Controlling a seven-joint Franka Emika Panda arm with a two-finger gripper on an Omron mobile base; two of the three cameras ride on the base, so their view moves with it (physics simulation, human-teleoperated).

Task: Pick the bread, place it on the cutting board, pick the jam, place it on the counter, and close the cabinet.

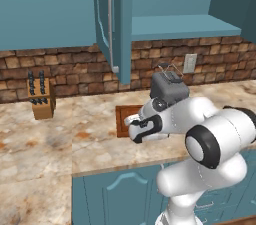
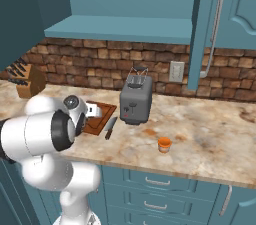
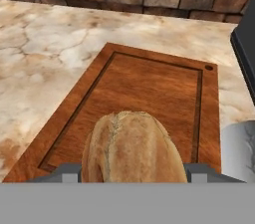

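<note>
Bread going down on the cutting board
The hand (image 3: 132, 170) grips the bread (image 3: 130, 146) over the cutting board (image 3: 149, 83); lower it gently, then let go

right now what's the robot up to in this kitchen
The arm's gripper has the bread between its fingers, just over the near end of the cutting board, which lies on the counter left of the toaster. Whether the loaf already touches the board cannot be told. The jam already stands on the counter in front of the toaster, to its right. A knife lies beside the board. The cabinet door is open.
</note>
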